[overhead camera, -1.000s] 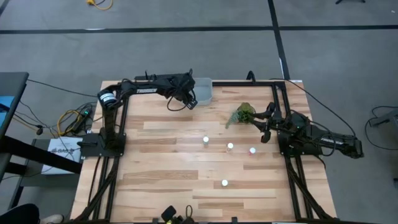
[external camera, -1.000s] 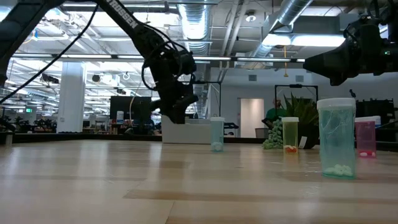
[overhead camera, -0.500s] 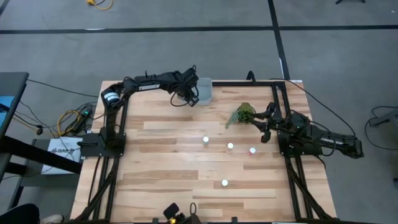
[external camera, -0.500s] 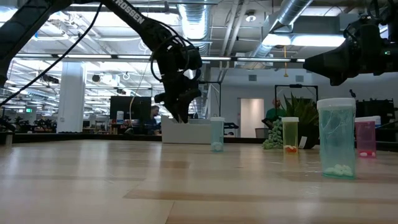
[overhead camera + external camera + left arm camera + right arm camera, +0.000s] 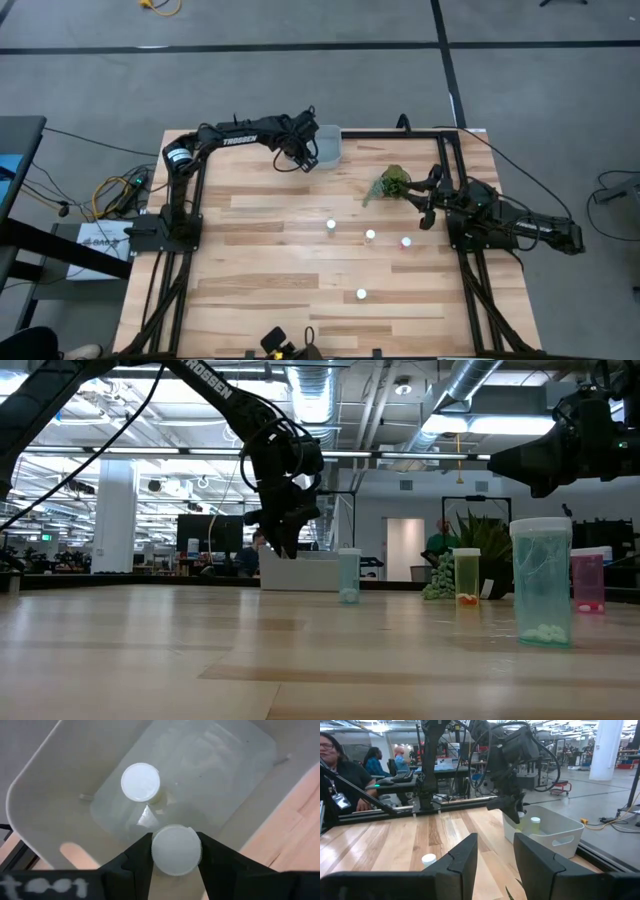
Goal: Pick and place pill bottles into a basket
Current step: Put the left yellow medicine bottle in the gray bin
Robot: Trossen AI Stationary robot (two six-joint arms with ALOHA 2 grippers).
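Observation:
My left gripper (image 5: 303, 156) hangs over the near rim of the pale basket (image 5: 329, 146) at the table's far edge. It is shut on a white-capped pill bottle (image 5: 176, 849). One bottle (image 5: 141, 782) stands upright on the basket's floor. Several more bottles stand upright on the wood: three in a row (image 5: 330, 225) (image 5: 370, 236), the rightmost reddish (image 5: 406, 241), and one nearer the front (image 5: 361, 294). My right gripper (image 5: 495, 862) is open and empty at the table's right side, beside the green plant (image 5: 392, 182). My left gripper pinches the bottle between its two fingers, one on each side just at the white cap (image 5: 176, 851). The fingers come from above, pointing down. The bottle hangs upright, cap up, lifted clear over the inside of the basket (image 5: 60, 785).
The green plant (image 5: 440, 575) stands right of the basket. A black metal frame (image 5: 400, 134) runs along the table's far edge and sides. People sit at desks beyond the table (image 5: 340, 765). Bare wood lies on the table's left half (image 5: 250, 270).
My left gripper has hardly moved and is still at the basket. It has kept its hold on the bottle. The bottles on the wood and my right arm have kept still.

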